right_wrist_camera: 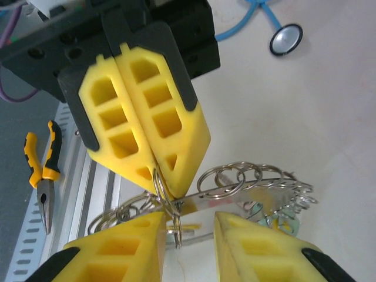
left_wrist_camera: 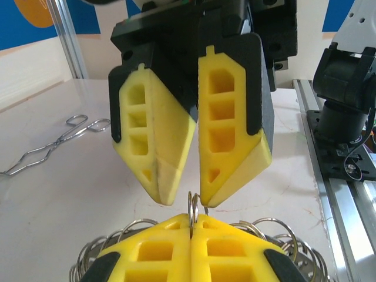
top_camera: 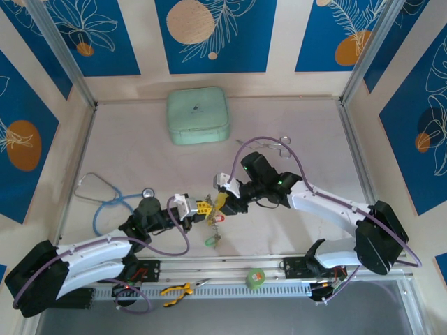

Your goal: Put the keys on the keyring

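My left gripper [top_camera: 202, 208] is shut on a small split ring [left_wrist_camera: 192, 207] whose thin wire sticks up between its yellow fingers. That ring loops round the flat silvery keyring [right_wrist_camera: 247, 195], seen nearly edge-on, which carries several more small rings [right_wrist_camera: 226, 176]. The keys [top_camera: 214, 234] dangle below the two grippers with red and green tags; a green tag [right_wrist_camera: 283, 222] and a key blade [right_wrist_camera: 197, 236] hang under the keyring. My right gripper [top_camera: 222, 201] faces the left one tip to tip. It is open, its fingertips [left_wrist_camera: 161, 192] either side of the pinched ring.
A mint-green case [top_camera: 198, 115] lies at the back. A blue stethoscope [top_camera: 105, 200] is at the left and silvery forceps [top_camera: 271, 144] behind the right arm. Yellow-handled pliers [top_camera: 176, 291] and a green tape roll [top_camera: 256, 278] rest on the front rail.
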Robot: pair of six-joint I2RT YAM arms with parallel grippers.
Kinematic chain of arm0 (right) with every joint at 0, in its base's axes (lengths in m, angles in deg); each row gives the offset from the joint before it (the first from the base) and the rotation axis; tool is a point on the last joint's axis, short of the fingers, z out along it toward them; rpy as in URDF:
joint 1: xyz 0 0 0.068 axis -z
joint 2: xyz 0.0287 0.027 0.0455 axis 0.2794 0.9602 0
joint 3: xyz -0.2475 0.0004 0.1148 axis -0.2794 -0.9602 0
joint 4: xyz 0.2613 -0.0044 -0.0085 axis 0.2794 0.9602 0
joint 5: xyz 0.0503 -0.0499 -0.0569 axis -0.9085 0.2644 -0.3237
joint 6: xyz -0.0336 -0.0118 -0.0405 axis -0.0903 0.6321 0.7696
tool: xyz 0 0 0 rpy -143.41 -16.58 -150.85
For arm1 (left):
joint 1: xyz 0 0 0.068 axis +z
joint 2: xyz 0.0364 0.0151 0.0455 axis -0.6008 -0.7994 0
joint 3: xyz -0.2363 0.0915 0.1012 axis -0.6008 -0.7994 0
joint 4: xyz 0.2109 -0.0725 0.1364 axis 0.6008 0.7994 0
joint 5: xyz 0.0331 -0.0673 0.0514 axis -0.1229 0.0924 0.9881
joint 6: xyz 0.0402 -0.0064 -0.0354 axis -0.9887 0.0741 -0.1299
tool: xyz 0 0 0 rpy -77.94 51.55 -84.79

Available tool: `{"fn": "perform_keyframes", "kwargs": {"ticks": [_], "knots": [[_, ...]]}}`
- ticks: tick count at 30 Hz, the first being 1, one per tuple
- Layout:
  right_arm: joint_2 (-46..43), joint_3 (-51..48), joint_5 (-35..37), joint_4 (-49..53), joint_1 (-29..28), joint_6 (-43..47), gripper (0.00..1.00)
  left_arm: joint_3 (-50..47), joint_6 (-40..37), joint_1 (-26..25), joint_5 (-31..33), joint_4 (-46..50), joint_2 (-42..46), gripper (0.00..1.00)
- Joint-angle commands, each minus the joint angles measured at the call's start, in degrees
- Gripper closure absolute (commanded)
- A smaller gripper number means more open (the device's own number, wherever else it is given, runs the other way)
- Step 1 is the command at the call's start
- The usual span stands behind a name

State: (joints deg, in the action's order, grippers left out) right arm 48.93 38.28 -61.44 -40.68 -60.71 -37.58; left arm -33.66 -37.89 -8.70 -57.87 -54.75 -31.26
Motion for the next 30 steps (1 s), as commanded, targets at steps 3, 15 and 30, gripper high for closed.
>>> {"fn": "perform_keyframes", "kwargs": {"ticks": [3, 15, 30], "knots": [[0.62, -0.09, -2.16, -2.35, -0.92, 1.21, 0.74, -0.30, 1.21, -0.20, -1.92, -5.60, -0.74, 1.00], [1.62, 0.69, -2.33, -2.74, -1.39, 3.17, 1.00, 0.00, 1.98, -0.22, 0.70, -4.15, -1.38, 0.86], [8.77, 16.75, 15.67, 24.13, -8.13, 19.83, 1.00, 8.47, -6.06, -0.18, 2.08, 22.30, 1.30, 0.85]]}}
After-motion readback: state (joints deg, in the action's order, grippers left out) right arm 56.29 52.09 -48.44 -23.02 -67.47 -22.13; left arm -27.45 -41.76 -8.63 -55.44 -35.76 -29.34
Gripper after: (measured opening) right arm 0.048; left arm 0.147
